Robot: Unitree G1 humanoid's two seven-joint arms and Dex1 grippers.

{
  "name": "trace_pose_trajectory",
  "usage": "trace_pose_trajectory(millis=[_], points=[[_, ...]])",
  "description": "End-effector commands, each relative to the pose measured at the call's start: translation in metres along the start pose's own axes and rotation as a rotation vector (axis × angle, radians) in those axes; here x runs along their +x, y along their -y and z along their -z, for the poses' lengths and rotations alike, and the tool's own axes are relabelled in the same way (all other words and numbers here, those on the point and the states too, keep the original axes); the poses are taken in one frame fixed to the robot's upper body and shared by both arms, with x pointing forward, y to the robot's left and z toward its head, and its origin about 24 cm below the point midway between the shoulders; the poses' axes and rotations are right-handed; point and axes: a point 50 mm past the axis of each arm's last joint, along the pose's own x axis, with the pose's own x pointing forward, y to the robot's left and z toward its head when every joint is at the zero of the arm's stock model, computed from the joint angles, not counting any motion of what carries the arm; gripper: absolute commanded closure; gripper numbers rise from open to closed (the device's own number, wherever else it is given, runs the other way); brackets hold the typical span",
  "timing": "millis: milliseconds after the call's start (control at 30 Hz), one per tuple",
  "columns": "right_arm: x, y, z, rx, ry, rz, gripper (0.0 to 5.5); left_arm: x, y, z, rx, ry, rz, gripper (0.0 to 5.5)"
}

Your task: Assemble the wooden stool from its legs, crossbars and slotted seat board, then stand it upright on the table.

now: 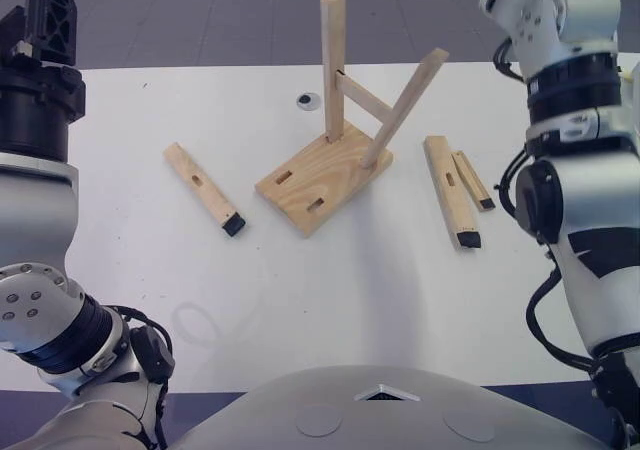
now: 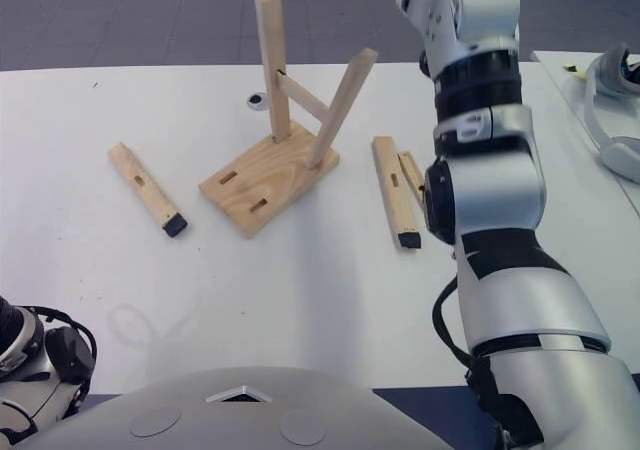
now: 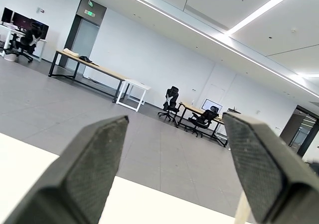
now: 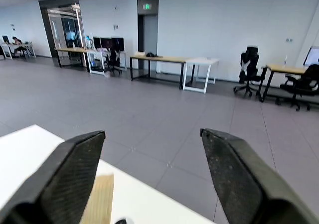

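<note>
Hovering at far left over table point(image 1: 350, 290): left gripper point(image 3: 174, 149), fingers spread, nothing between them. Loose leg point(image 1: 204, 189) lies flat left of centre, black cap toward robot, well apart from board point(image 1: 322, 182). Board lies flat at centre, two slots free. Upright leg point(image 1: 333, 68) and leaning leg point(image 1: 404, 108) stand in it, joined by crossbar point(image 1: 363, 96). Right of board: second leg point(image 1: 451, 191) flat, short bar point(image 1: 472, 180) just beside it. Right gripper point(image 4: 149, 169) raised at far right, fingers apart, empty.
</note>
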Motion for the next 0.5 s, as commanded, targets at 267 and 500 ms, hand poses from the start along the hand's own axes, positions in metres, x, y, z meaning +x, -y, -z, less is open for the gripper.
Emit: trace_pose_trajectory(millis=[267, 500], points=[[0.013, -0.082, -0.064, 0.091, 0.232, -0.573, 1.90, 0.000, -0.008, 0.015, -0.019, -0.018, -0.085, 2.01], [-0.111, -0.090, 0.176, 0.384, -0.593, -0.585, 1.90, -0.041, -0.050, 0.045, -0.034, -0.120, -0.307, 2.01]])
